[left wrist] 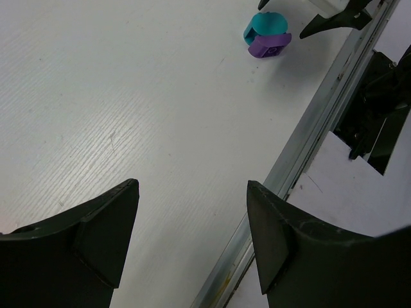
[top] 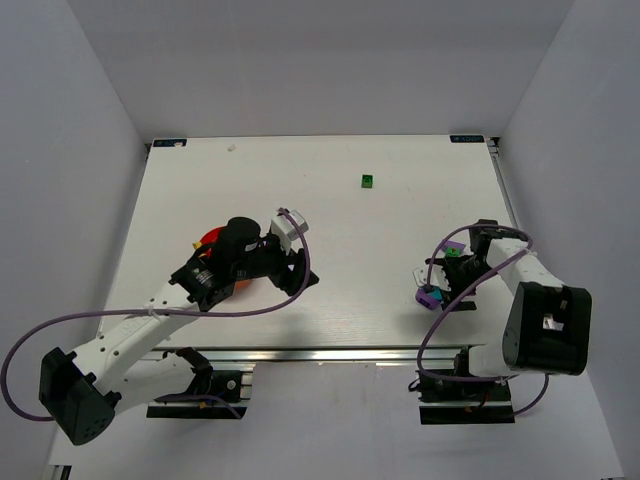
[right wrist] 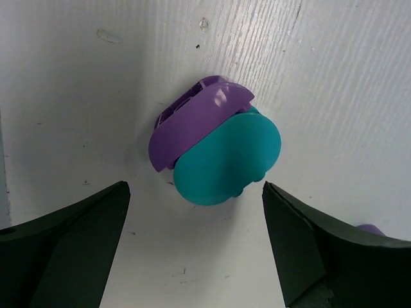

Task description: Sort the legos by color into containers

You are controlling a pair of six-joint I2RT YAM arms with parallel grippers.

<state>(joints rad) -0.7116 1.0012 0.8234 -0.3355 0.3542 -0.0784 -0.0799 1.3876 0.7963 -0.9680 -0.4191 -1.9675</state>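
A teal lego (right wrist: pixel 228 157) and a purple lego (right wrist: pixel 192 122) lie touching each other on the white table. They show near the front right edge in the top view (top: pixel 430 295). My right gripper (right wrist: pixel 192 247) hovers over them, open, and both bricks lie just ahead of its fingertips. A green lego (top: pixel 368 181) sits alone at the far middle. My left gripper (top: pixel 300 268) is open and empty, aimed right across bare table. The red container (top: pixel 210 238) and orange container (top: pixel 241 287) peek out from under the left arm, mostly hidden.
The table's metal front rail (left wrist: pixel 302 154) runs close to my left gripper. The right gripper's fingertips (left wrist: pixel 334 20) show at the top of the left wrist view, by the teal and purple pair (left wrist: pixel 266 36). White walls enclose the table.
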